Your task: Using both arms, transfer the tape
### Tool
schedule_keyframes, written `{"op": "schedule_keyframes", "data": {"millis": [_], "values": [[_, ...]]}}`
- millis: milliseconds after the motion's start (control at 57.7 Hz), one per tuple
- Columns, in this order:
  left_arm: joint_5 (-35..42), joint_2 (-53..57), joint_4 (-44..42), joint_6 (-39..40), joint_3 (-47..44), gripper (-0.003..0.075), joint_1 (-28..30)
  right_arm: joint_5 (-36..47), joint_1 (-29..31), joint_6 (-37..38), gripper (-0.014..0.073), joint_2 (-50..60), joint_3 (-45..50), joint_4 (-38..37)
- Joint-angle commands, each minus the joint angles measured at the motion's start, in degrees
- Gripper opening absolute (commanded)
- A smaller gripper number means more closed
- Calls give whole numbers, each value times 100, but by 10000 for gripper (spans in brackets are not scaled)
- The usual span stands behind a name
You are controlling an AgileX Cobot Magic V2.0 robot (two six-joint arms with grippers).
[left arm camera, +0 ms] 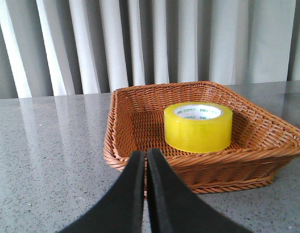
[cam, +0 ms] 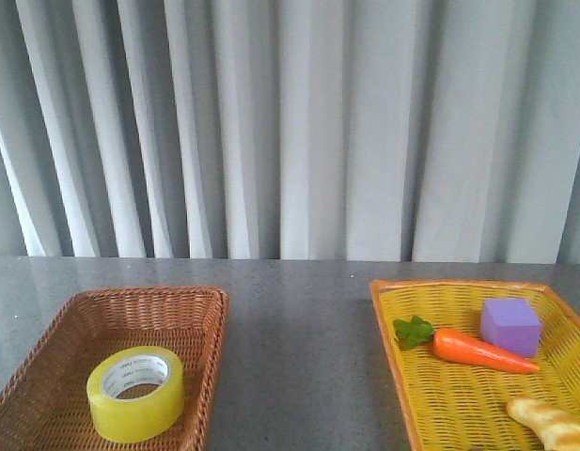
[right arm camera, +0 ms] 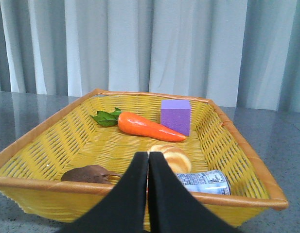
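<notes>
Across the grey speckled table (cam: pixel 299 329), backed by pale pleated curtains (cam: pixel 299 122), stand two woven baskets, well apart. On the robot's left is the brown wicker basket (cam: pixel 200 305); on its right, the yellow basket (cam: pixel 402 376). Inside the brown basket, lying flat with its white printed core facing up, is the tape (cam: pixel 136 393), a yellow translucent roll, untouched by either arm. The yellow basket holds an orange carrot (cam: pixel 482 350) with green leaves, a purple block (cam: pixel 510 325) just beside it, a bread roll (right arm camera: pixel 170 156), a brown object (right arm camera: pixel 89 173) and a printed can (right arm camera: pixel 203 182) lying on its side. Left gripper (left arm camera: pixel 145 160): jaws together, empty, outside the brown basket's near rim. Right gripper (right arm camera: pixel 148 162): jaws together, empty, at the yellow basket's near rim.
</notes>
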State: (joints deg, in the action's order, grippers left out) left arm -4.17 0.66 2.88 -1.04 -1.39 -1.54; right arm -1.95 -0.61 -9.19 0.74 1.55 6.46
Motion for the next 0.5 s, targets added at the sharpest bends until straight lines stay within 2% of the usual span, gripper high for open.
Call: {"op": "schedule_keyframes", "data": {"millis": [0,277,485], "values": [[417,85,43,43,51,-6,-30,352,35,-16,-4,56,27,-26],[417,85,43,43,51,-6,-30,348,35,1154,-4,56,27,-1170],[417,85,43,43,51,-6,-30,348,35,1067,-4,56,16,-1186]]}}
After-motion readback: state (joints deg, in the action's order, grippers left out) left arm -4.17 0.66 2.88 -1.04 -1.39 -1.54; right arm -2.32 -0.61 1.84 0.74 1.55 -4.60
